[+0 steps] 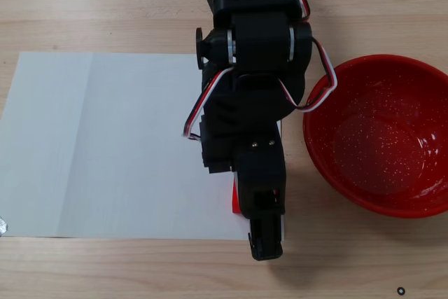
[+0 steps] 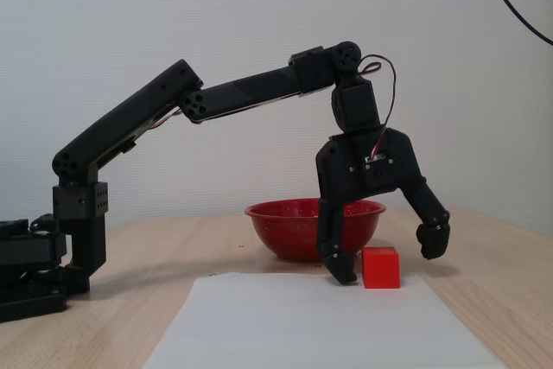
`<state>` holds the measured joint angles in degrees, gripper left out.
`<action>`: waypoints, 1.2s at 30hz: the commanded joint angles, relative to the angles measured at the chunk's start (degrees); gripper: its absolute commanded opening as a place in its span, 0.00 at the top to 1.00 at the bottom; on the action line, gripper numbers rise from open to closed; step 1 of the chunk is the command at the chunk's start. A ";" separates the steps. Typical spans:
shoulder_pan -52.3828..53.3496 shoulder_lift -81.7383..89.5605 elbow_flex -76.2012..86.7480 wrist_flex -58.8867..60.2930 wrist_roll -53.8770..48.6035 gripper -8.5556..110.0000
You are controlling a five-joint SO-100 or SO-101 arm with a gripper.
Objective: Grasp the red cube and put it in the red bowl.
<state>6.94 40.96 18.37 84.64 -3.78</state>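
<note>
- Pale wooden worktop, white paper sheet, centre frame.
- End effector spread wide, straddling red cube.
- Risk: off-centre closing, nudging cube aside, away from red bowl.

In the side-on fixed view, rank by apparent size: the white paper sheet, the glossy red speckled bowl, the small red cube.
1. White paper sheet, though it lies nearest the camera.
2. Glossy red speckled bowl, partly hidden by the open gripper.
3. Small red cube.
</note>
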 commanded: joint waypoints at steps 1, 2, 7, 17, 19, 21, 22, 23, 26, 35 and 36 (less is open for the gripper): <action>0.09 3.52 -5.80 -0.62 0.44 0.56; 0.09 3.52 -5.80 -0.70 0.44 0.56; 0.09 3.34 -6.15 -0.70 0.53 0.58; 0.00 3.78 -6.77 0.97 0.00 0.62; 0.00 4.13 -6.86 1.32 -0.35 0.64; 0.00 4.48 -6.86 1.67 -0.35 0.65; 0.00 4.57 -6.86 1.76 -0.53 0.66; 0.00 4.83 -6.86 1.93 -0.53 0.67; -0.09 5.45 -6.86 2.64 -0.70 0.71; -0.53 7.29 -6.77 5.36 -1.41 0.93; -0.53 7.47 -6.86 5.80 -1.32 0.93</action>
<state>6.94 40.61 18.28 89.38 -4.39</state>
